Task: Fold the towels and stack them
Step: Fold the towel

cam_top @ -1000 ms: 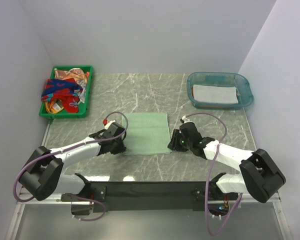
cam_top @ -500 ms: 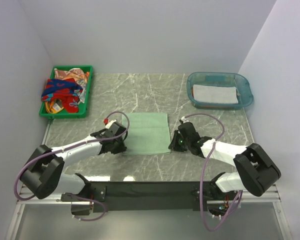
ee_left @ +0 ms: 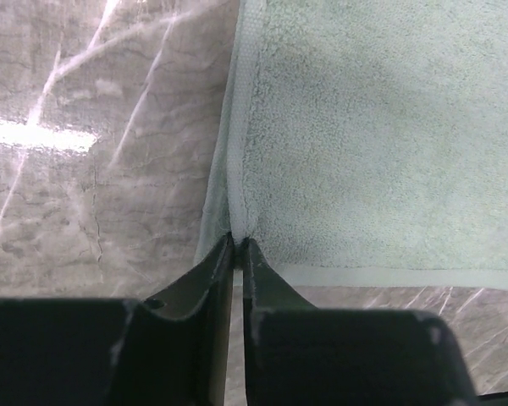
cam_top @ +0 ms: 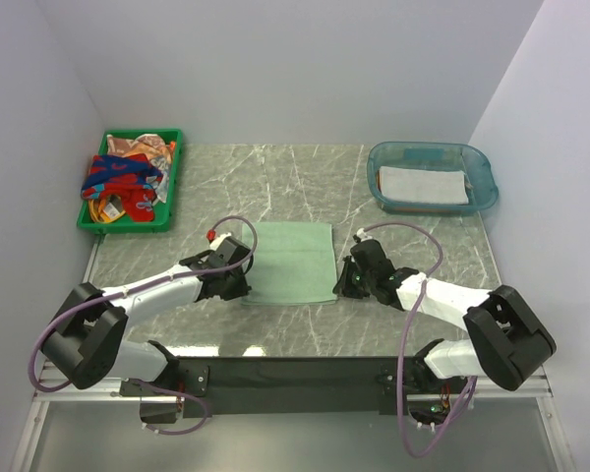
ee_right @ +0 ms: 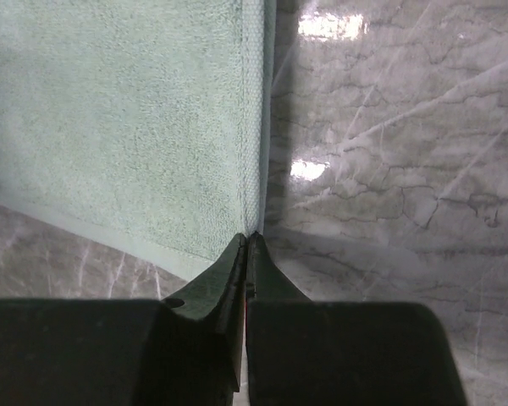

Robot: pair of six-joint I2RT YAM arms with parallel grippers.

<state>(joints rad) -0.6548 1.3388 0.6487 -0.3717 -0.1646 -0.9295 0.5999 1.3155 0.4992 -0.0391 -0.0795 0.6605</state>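
Both claws close in from partly open. Left claw [ee_left: 237, 241] pinches near-left corner hem of sage-green terry cloth towel [cam_top: 291, 262]; right claw [ee_right: 247, 237] pinches near-right corner. Towel lies flat, centre of grey marble worktop [cam_top: 413, 246]. Release likely next.

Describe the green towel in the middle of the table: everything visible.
The green towel is a pale sage terry cloth with a flat woven hem, lying folded flat and roughly square on the marble-look table. The left claw pinches its near left corner, the hem puckering there; the right claw is shut on its near right corner.
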